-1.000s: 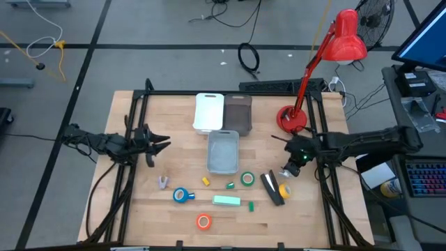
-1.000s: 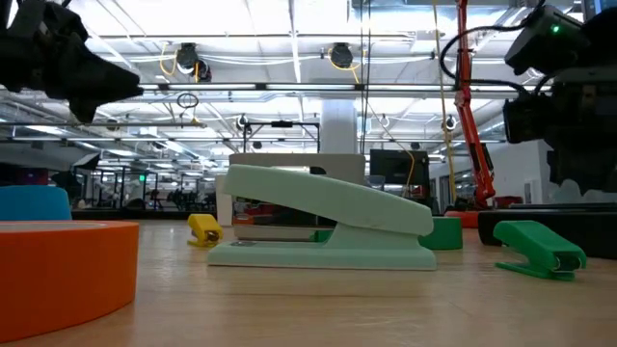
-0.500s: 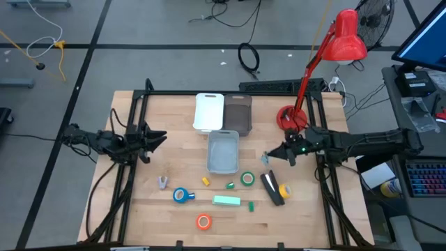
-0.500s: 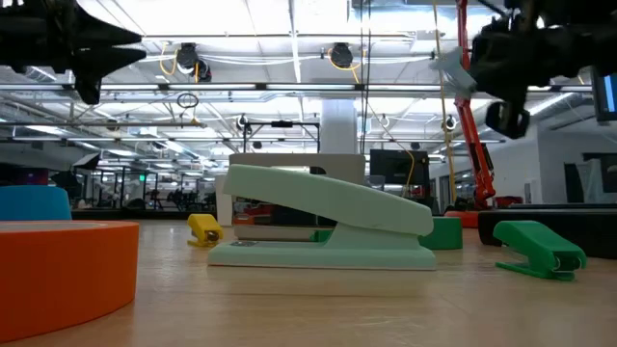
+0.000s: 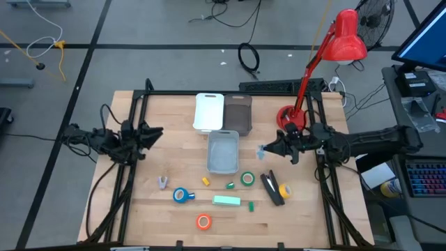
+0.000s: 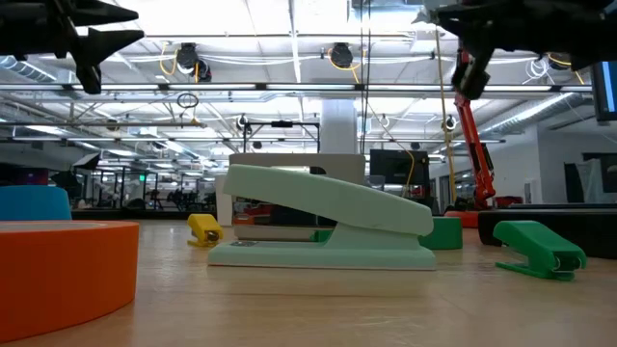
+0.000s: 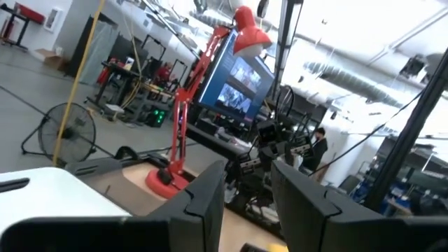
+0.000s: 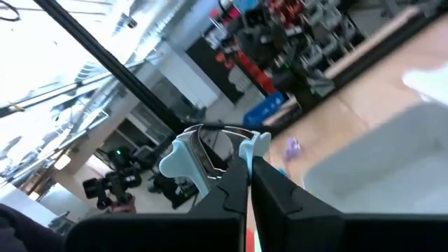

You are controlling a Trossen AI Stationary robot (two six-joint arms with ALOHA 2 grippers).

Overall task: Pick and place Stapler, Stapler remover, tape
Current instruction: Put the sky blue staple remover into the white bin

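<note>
1. The remover (image 8: 210, 157), a pale blue claw, is sitting pinched in the right gripper (image 5: 267, 149), whose fingers are clamped together on it. It is hanging in the air just off the 3 o'clock side of the grey tray (image 5: 223, 164).
2. The step in hand, I am guessing, is the carry to that tray. The gripper is needing to travel toward 9 o'clock until the claw is over the tray's bare floor, then lower before letting go, so the light piece is not bouncing out.
3. The grip is looking narrow, taken on one arm of the claw, so a slow, level move is the safer one.
4. The mint stapler (image 5: 226, 201) is lying toward 6 o'clock of the tray, with a small green object (image 5: 247, 179) between them.
5. The blue tape (image 5: 182, 195) and orange tape (image 5: 203, 222) are lying toward 7 o'clock, and the yellow tape (image 5: 284, 189) is resting beside a black stapler (image 5: 272, 188) at 4 o'clock.
6. The left gripper (image 5: 157, 131) is waiting at 9 o'clock, fingers apart and holding nothing.
</note>
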